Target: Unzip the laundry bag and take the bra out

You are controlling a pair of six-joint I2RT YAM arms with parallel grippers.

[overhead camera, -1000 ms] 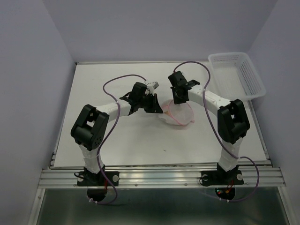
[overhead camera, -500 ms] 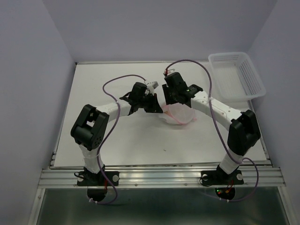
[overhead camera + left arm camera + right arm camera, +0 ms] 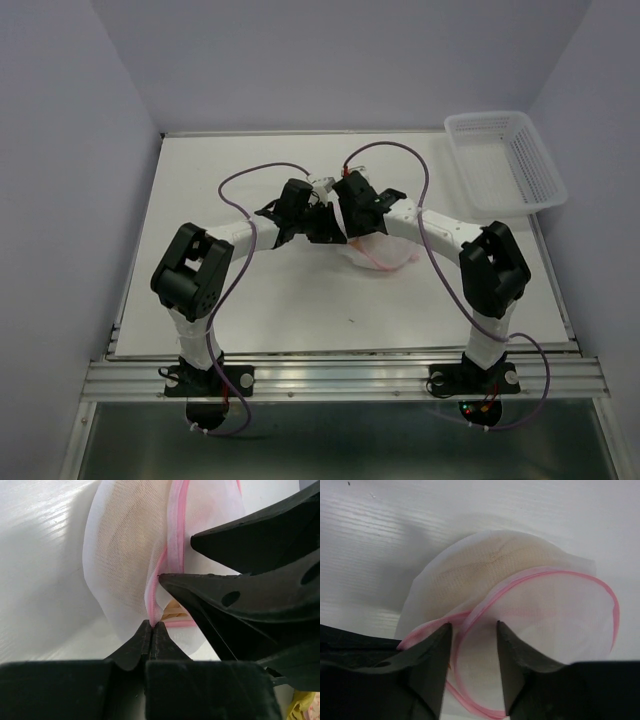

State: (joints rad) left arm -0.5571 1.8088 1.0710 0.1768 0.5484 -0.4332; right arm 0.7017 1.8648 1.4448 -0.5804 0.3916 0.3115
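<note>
The laundry bag [image 3: 380,250], white mesh with a pink zipper rim, lies mid-table. My left gripper [image 3: 152,625] is shut on the bag's pink rim [image 3: 151,611] at its left end. My right gripper [image 3: 474,625] is open right over the bag, its fingers [image 3: 432,650] astride the parted pink rim [image 3: 485,607]. The right gripper's black fingers [image 3: 240,595] show close by in the left wrist view. The bra [image 3: 485,567] shows as a tan shape through the mesh, inside the bag [image 3: 545,615]. In the top view both grippers [image 3: 330,222] meet at the bag's left side.
A white plastic lattice basket [image 3: 505,160] stands at the table's far right corner. Purple cables loop over both arms. The white table's [image 3: 250,300] near edge runs along the metal rail where the arm bases are bolted.
My right gripper has moved left and down from the bag's far side to its left end, beside the left gripper. The left gripper has stayed put.
</note>
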